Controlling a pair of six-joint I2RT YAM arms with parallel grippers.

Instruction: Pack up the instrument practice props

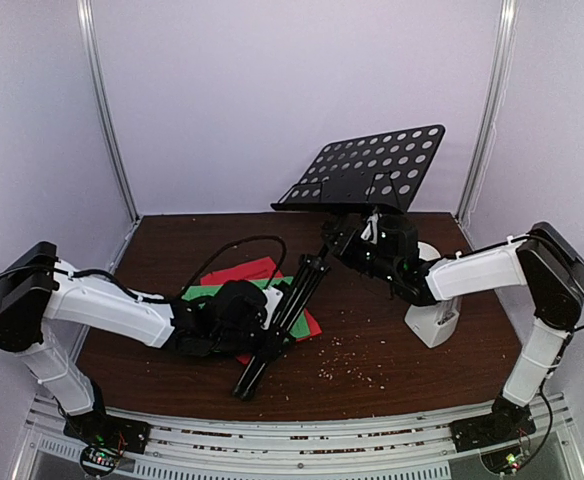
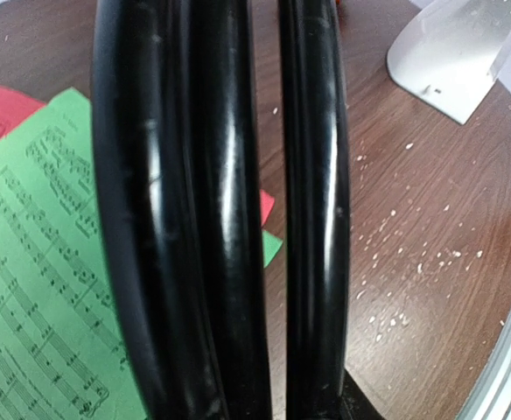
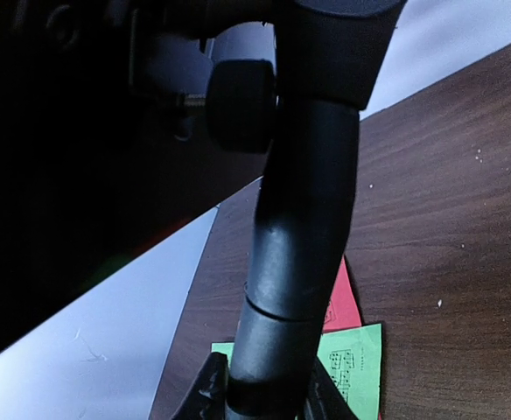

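Observation:
The black music stand lies tilted across the table, its perforated tray (image 1: pixel 367 168) raised at the back. Its tripod legs (image 1: pixel 272 340) are folded together and reach toward the front edge. My left gripper (image 1: pixel 264 330) is shut on the folded legs, which fill the left wrist view (image 2: pixel 220 219). My right gripper (image 1: pixel 360 240) is shut on the upper pole (image 3: pixel 299 254), with a finger (image 3: pixel 205 394) on each side. Green sheets (image 1: pixel 204 292) and red sheets (image 1: pixel 242 270) lie flat under the legs, and the green sheet (image 2: pixel 37 262) also shows in the left wrist view. The white desk lamp stands beside my right forearm.
White crumbs (image 1: pixel 347 345) are scattered on the brown table (image 1: pixel 372 370). A black cable (image 1: pixel 242 245) loops over the left arm. Pale walls and metal posts (image 1: pixel 107 110) close the back and sides. A metal rail (image 1: pixel 292 435) runs along the front.

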